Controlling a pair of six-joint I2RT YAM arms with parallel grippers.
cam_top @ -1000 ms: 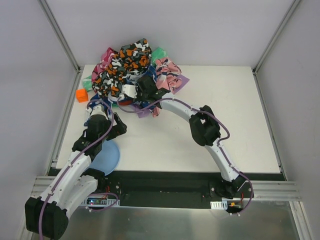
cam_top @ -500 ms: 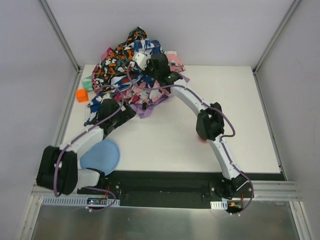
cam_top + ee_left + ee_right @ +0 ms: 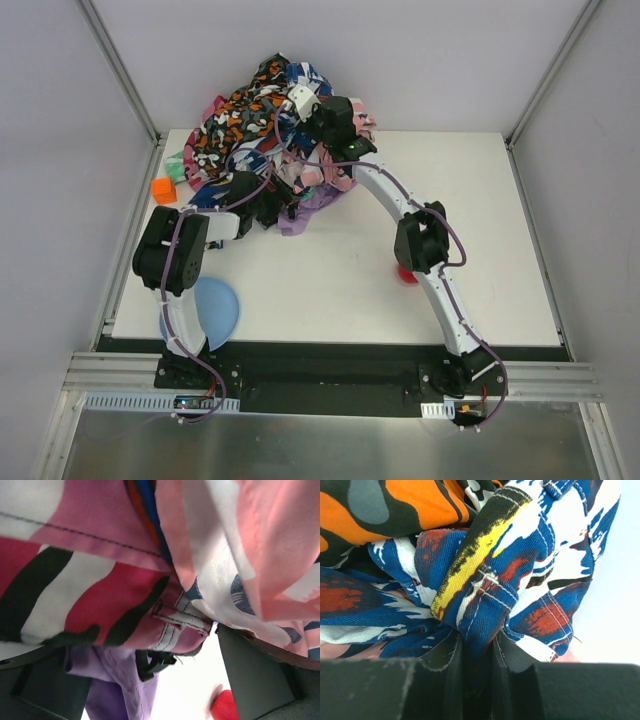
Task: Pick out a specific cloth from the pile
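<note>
The pile (image 3: 245,125) lay at the far left of the table (image 3: 330,290), reaching past its far edge. The cloth (image 3: 303,218) stuck out from under the pile's near side. A cube (image 3: 164,190) sat just left of the pile, by the table's left edge. A disc (image 3: 212,308) lay at the near left corner. A ball (image 3: 406,274) lay right of centre, under the right arm (image 3: 425,245), well apart from the pile.

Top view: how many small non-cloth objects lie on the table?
3: orange block left of the pile, blue dish near-left, red ball beside the right arm. The pile may hide more.
</note>
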